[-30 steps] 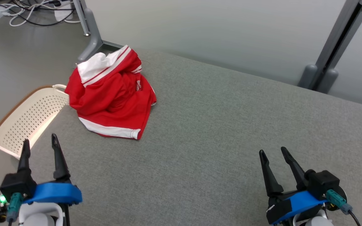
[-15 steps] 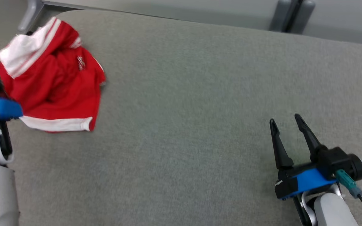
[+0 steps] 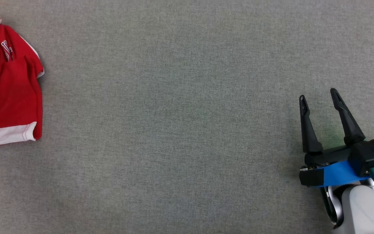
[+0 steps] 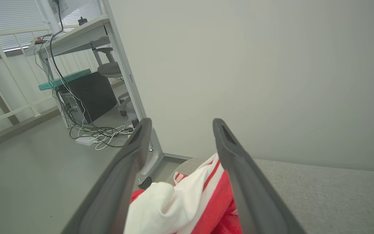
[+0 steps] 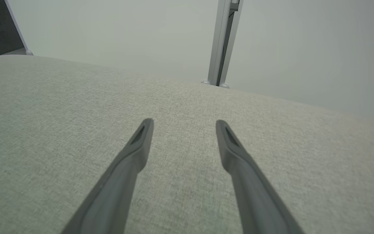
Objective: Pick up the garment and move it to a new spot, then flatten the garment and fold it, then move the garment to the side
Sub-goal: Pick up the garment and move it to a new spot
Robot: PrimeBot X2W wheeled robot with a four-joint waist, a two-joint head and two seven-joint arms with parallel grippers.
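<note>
Red-and-white garment (image 3: 8, 94) bunched at the far left of a grey fabric-covered table (image 3: 174, 130), not yet picked up.

Framed in the left wrist view between the spread fingers of the left gripper (image 4: 179, 125), close over the heap near the table's rounded corner; contact with the cloth impossible to tell. Well apart, above bare fabric at the right: the right gripper (image 3: 318, 97), likewise splayed wide and empty. For a clean pick-up, probably best to lower onto a raised ridge such as the white striped band on top, pinch firmly, lift until the hem clears the surface, then carry toward the open middle, leaving room all round for flattening. Worth minding the table edge just behind: easy to nudge the bundle off.
</note>
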